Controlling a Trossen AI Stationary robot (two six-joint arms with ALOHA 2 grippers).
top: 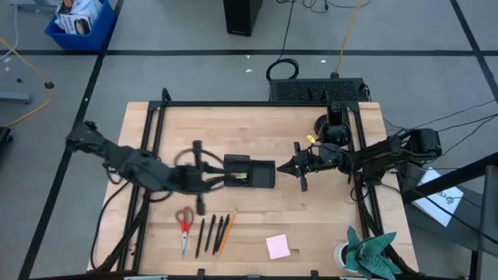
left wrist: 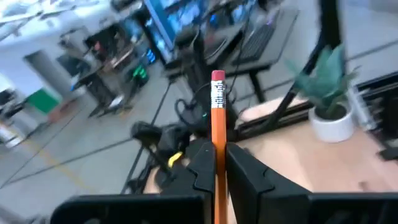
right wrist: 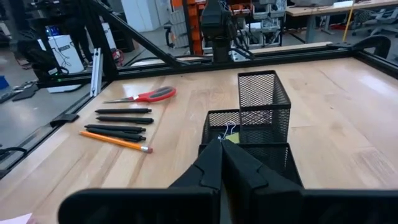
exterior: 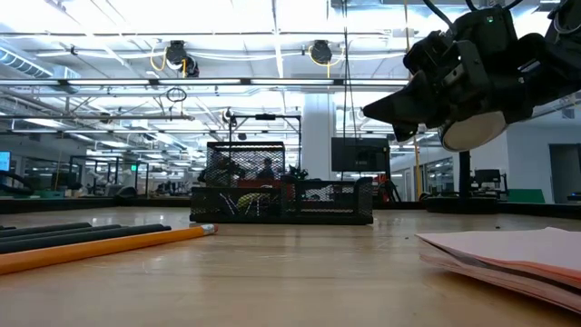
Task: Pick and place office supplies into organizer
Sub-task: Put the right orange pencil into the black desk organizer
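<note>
An orange pencil (left wrist: 217,118) with a pink eraser is in my left gripper (left wrist: 216,167), which is shut on it. In the high view this gripper (top: 214,177) hovers by the left end of the black mesh organizer (top: 249,171). My right gripper (top: 299,166) is shut on nothing and points level at the organizer's right end (right wrist: 249,124). Near the front edge the red-handled scissors (top: 184,225), dark pens (top: 206,233), another orange pencil (top: 226,232) and the pink sticky-note pad (top: 278,246) lie flat on the table. My left gripper pinches the pencil's shaft (left wrist: 217,152) between its two fingers (left wrist: 202,171), which point along the pencil. The eraser end (left wrist: 217,78) sticks out well past the fingers, and the other end runs out of the picture. The pencil is lifted clear of the table.
A green plant in a white pot (top: 364,253) stands at the front right corner. A black frame rail (top: 156,140) runs along the table's sides. A round black mount (top: 331,124) sits at the back right. Bare wood lies between the organizer and the row of supplies.
</note>
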